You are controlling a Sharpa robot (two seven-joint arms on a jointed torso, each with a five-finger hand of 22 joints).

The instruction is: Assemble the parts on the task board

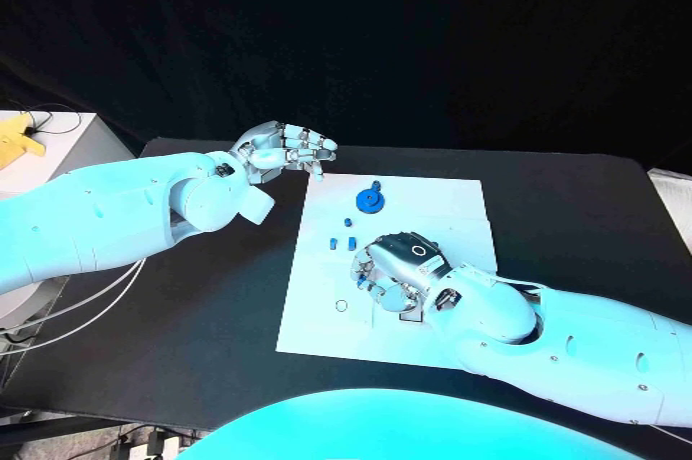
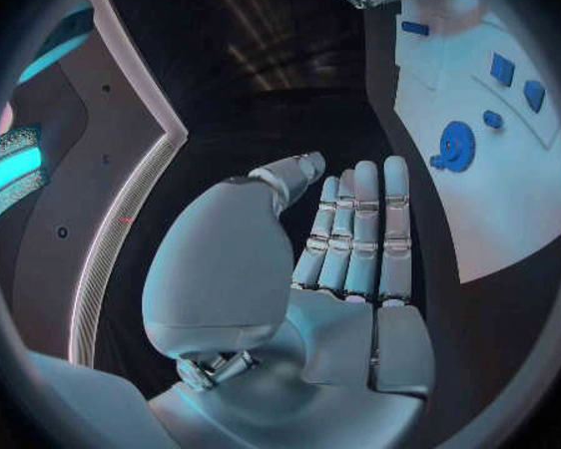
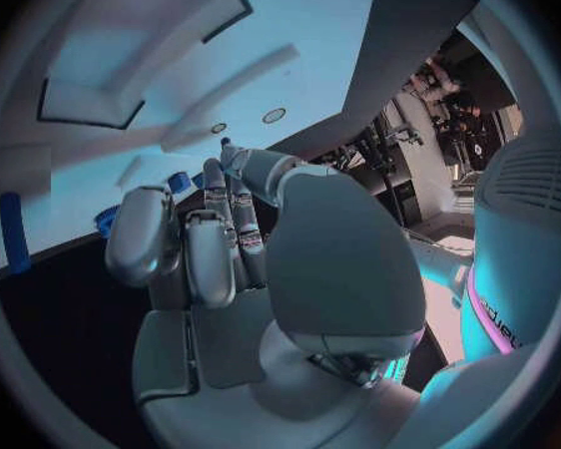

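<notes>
So, flat white rectangular task board (image 1: 459,202) carrying a round blue plastic gear (image 1: 372,198) at 12 o'clock from silver right hand (image 1: 400,270), close by. Holding a small blue part, fingers loosely curled. Silver left hand (image 1: 284,147) farther off, fingers straight, empty.

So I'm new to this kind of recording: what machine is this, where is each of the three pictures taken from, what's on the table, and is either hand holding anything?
It is a robot with two white arms, each ending in a silver many-fingered hand. The square picture comes from a camera on its head, looking down at a black table. The two round pictures come from fisheye cameras at the wrists, each behind its own hand.

On the table lies the white task board, with small blue parts on it: a blue gear and some small blue pieces.

The left hand hovers off the board's far left corner, fingers straight, holding nothing. The right hand is down over the board's middle with fingers curled; it holds a small blue part.
</notes>
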